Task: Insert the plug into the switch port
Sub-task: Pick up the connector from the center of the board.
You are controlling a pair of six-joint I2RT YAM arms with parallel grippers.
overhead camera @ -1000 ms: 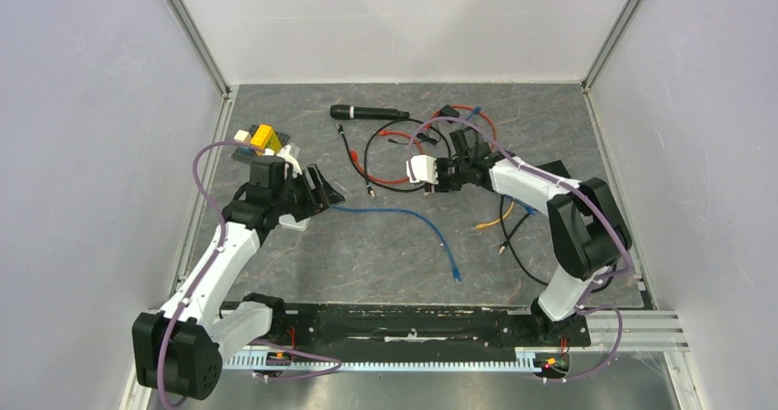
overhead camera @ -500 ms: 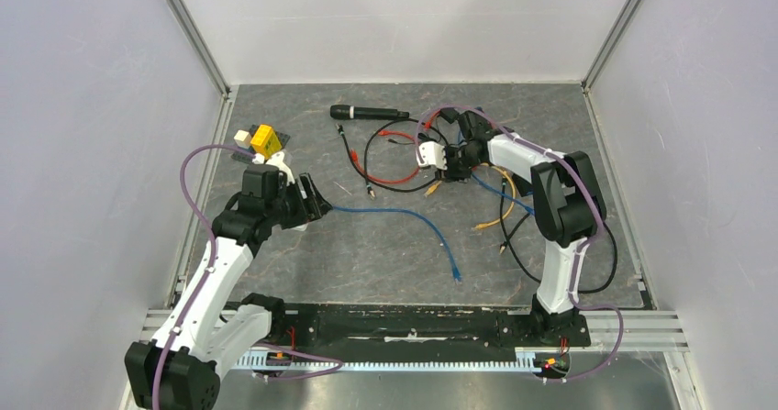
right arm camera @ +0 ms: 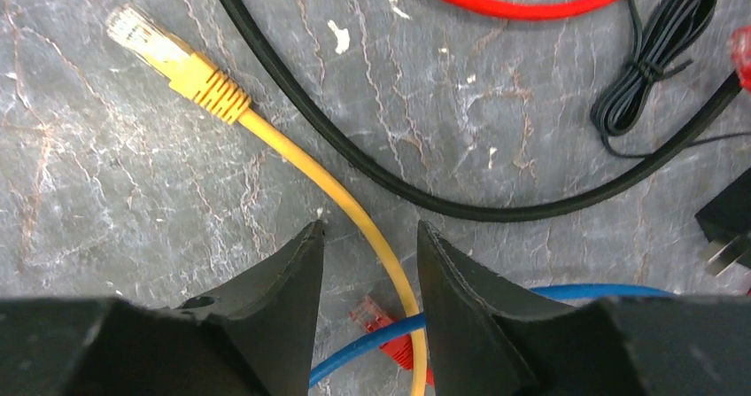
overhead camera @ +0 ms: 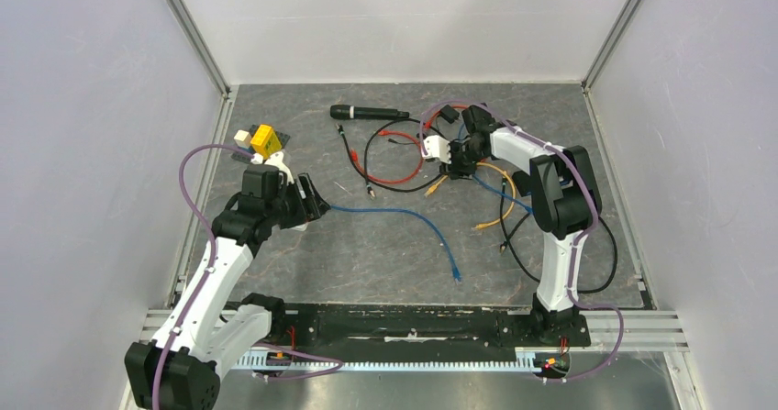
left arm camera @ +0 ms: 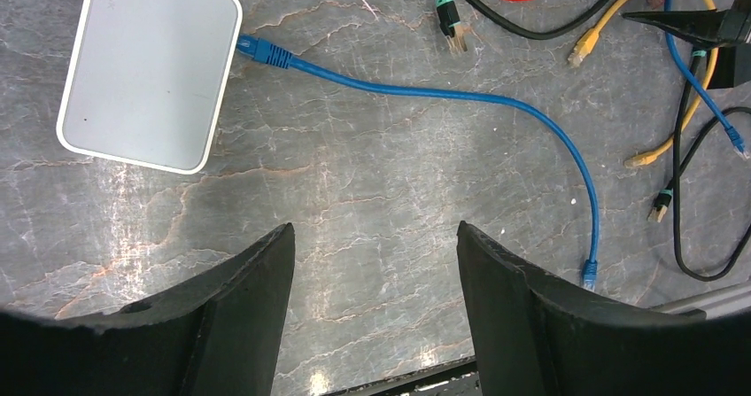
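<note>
Yellow plug (right arm camera: 168, 59) is seen up-left of the right end effector (right arm camera: 370, 229), jaws parted over its cable (right arm camera: 301, 161), nothing gripped.

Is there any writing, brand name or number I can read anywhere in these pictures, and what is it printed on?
"TP-LINK": faint pale lettering near one corner of the white switch box, in the left wrist view. This is my best reading, as the letters are barely visible.
Nothing else can be read: the black microphone and the yellow block are too small in the top view to show any marks.
</note>
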